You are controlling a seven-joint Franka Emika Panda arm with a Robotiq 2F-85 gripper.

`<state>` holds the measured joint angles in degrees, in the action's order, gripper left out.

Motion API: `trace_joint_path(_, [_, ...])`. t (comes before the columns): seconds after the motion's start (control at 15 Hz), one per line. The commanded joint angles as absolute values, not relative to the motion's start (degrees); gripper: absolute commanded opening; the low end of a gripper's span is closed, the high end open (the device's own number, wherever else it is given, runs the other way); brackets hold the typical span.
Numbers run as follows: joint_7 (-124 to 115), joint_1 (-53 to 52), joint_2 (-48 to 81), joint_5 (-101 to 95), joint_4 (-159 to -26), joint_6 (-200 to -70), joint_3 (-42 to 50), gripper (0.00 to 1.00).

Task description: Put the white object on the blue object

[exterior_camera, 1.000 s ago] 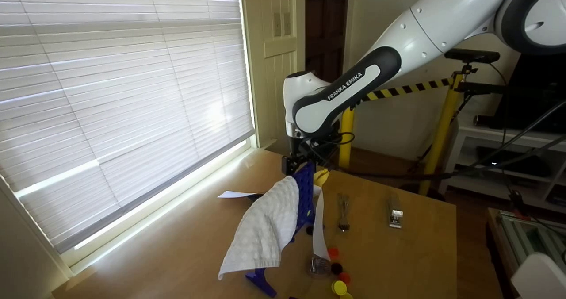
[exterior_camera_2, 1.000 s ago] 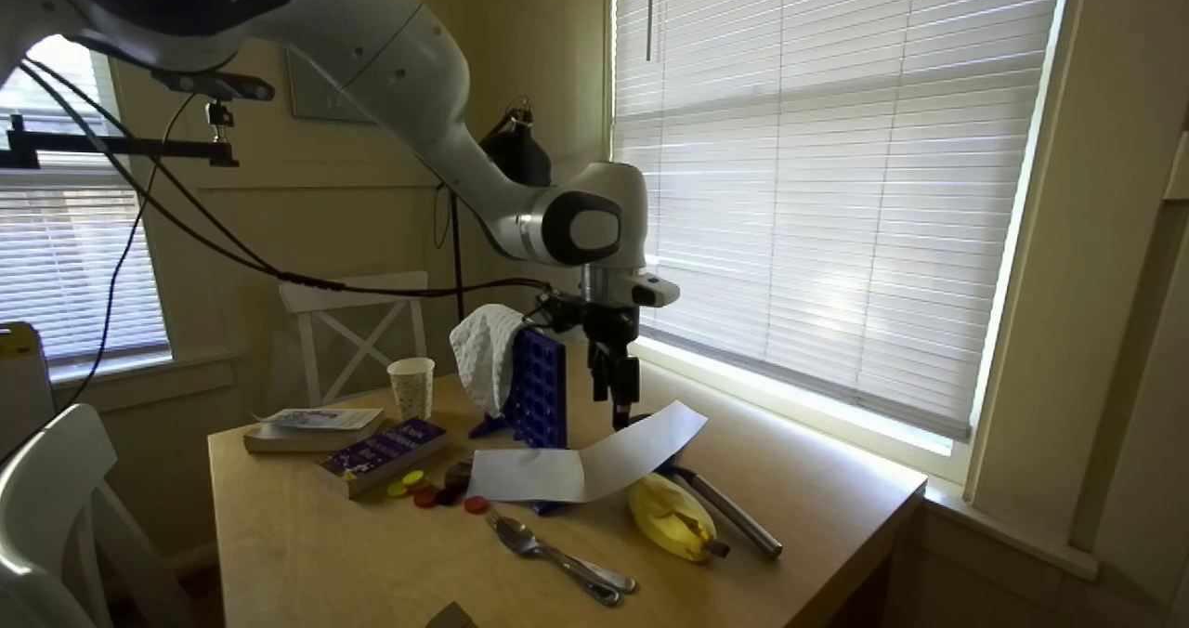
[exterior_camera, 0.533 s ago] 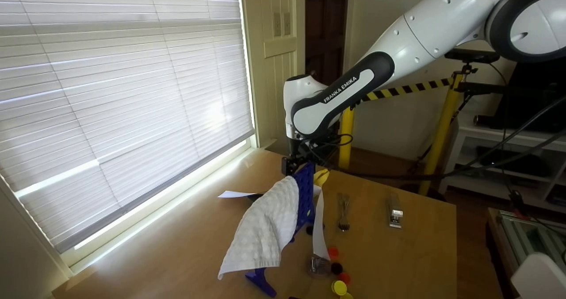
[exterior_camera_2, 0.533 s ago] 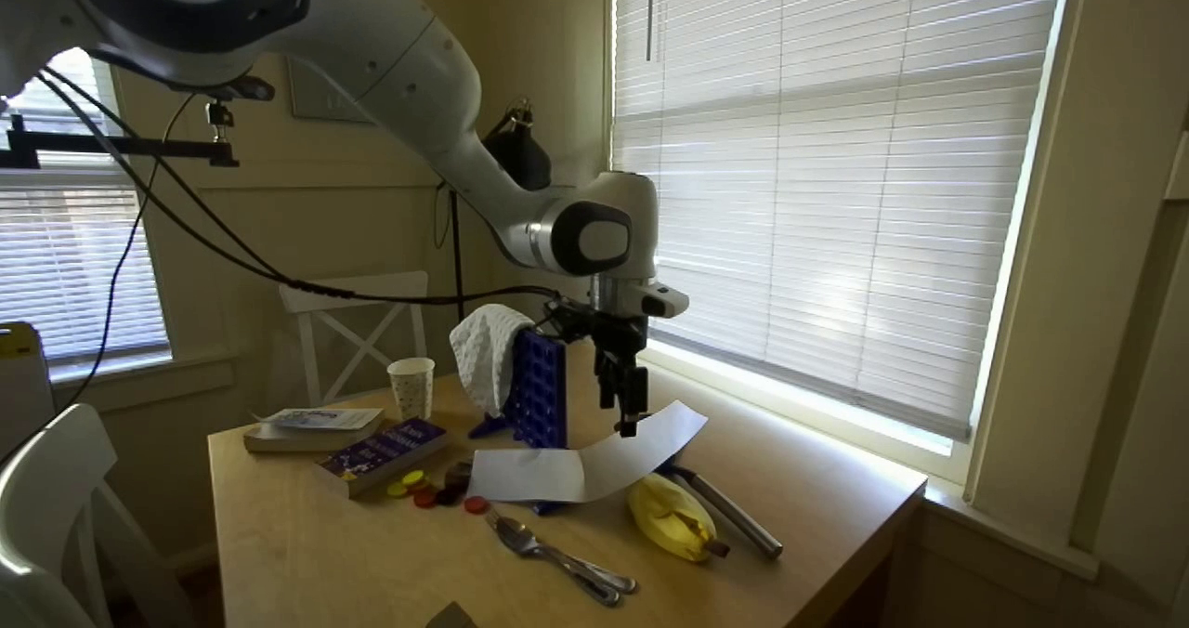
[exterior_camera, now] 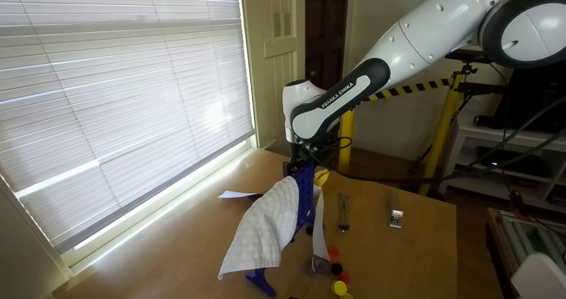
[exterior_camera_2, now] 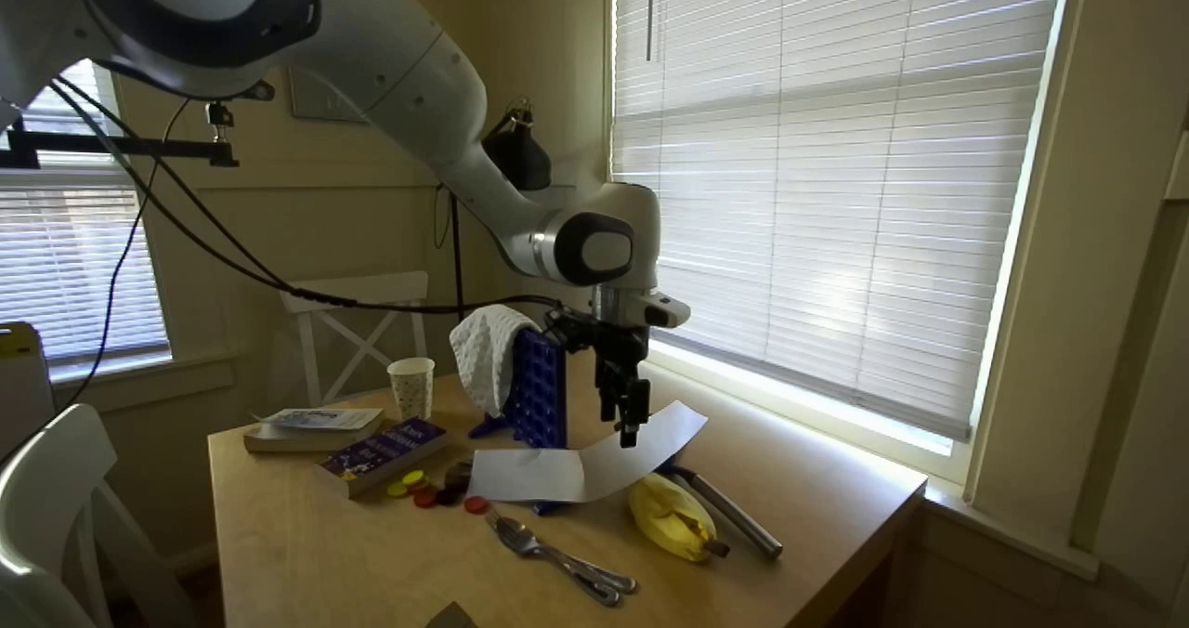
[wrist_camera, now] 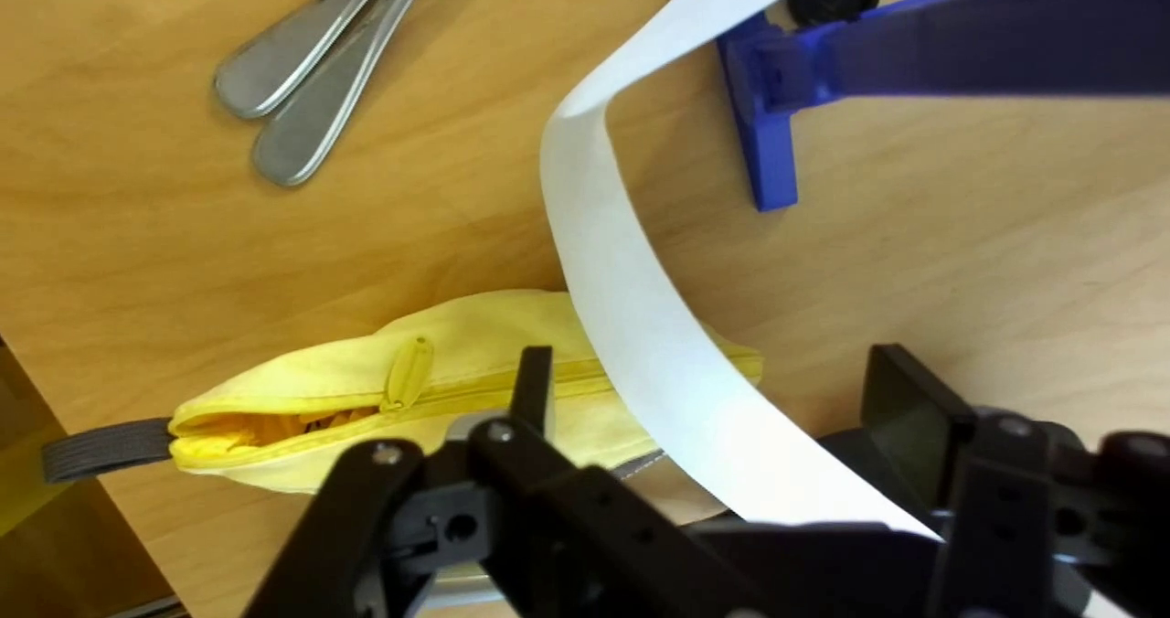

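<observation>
A white waffle-textured towel hangs over the upright blue game frame; both also show in an exterior view, the towel beside the frame. A curved white paper strip lies in front of the frame, one end rising; in the wrist view the strip runs between my fingers. In that view a foot and edge of the blue frame show at upper right. My gripper is open and points down above the strip's raised end; the gripper stands beside the frame. The frame partly hides it in an exterior view.
A yellow banana-shaped pouch lies under the strip, next to a dark item with a metal handle. Cutlery, game discs, books, a paper cup and a stapler are on the table.
The arm has come down, and my gripper has moved lower and slightly right in an exterior view, nearer the strip's raised end. The towel, frame and strip have not moved.
</observation>
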<state>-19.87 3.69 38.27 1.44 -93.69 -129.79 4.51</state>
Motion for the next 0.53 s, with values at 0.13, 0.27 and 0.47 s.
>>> trace_joint_path(0.13, [-17.4, 4.5, 41.0, 3.4, -90.3, -127.1, 4.9, 0.80])
trace_joint_path(0.27, [-17.0, 4.9, 41.5, 3.7, -89.8, -126.4, 4.7, 0.78])
trace_joint_path(0.47, [-16.3, 5.3, 42.2, 4.1, -88.7, -125.1, 4.5, 0.77])
